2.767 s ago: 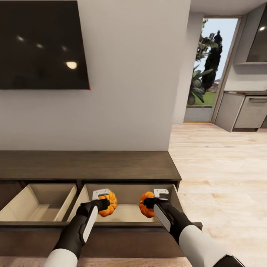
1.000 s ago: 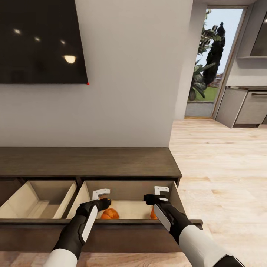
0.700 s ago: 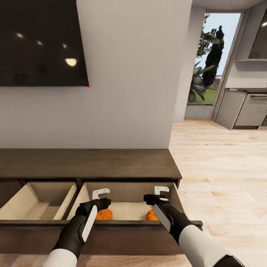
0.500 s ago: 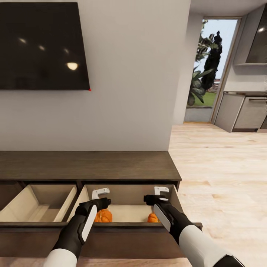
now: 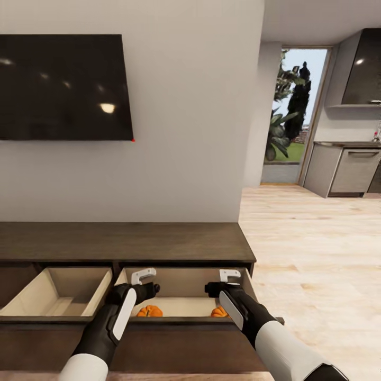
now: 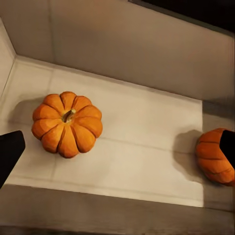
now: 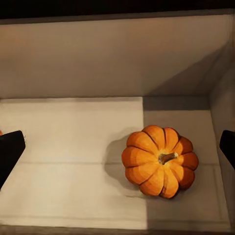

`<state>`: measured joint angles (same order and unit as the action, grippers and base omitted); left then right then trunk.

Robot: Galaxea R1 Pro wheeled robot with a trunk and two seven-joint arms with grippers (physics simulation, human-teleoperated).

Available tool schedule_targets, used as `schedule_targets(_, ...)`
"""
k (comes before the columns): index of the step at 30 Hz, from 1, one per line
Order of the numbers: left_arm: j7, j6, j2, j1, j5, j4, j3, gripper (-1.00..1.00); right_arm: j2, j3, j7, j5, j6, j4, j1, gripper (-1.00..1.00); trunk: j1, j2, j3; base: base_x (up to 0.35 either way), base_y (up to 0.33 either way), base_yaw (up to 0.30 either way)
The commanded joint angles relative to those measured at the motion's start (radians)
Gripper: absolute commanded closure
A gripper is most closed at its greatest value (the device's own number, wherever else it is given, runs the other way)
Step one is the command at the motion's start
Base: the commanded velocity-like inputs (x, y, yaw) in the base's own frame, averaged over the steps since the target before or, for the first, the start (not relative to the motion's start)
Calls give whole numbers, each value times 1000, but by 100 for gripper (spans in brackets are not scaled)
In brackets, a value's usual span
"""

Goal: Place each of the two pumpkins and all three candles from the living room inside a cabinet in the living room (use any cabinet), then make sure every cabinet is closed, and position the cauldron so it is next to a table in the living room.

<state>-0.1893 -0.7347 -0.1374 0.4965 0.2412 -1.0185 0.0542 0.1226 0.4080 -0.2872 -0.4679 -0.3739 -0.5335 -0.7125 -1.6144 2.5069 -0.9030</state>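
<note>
The dark-brown cabinet (image 5: 127,241) has two drawers pulled out. Two orange ribbed pumpkins lie on the pale floor of the right drawer, one (image 5: 150,311) at its left and one (image 5: 218,312) at its right. My left gripper (image 5: 148,290) hovers open above the left pumpkin (image 6: 67,123), with the other pumpkin (image 6: 215,156) at the picture's edge. Over the right pumpkin (image 7: 159,160) my right gripper (image 5: 211,288) also stands open. Neither gripper touches a pumpkin.
The left drawer (image 5: 58,291) is open and holds nothing. A dark TV (image 5: 63,87) hangs on the wall above the cabinet. Light wooden floor (image 5: 307,254) stretches to the right towards a kitchen and a glass door.
Both grippers held a pumpkin 2.8 s ago; they have let go and the pumpkins now rest on the drawer floor. The head camera has tilted up.
</note>
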Motion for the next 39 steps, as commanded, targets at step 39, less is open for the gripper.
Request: schedule_targets(39, -9, -185, 19, 2, 83, -60, 53, -100, -1, 1, 3, -14, -48, -27, -1, -100, 44, -61, 144, -48, 0, 0)
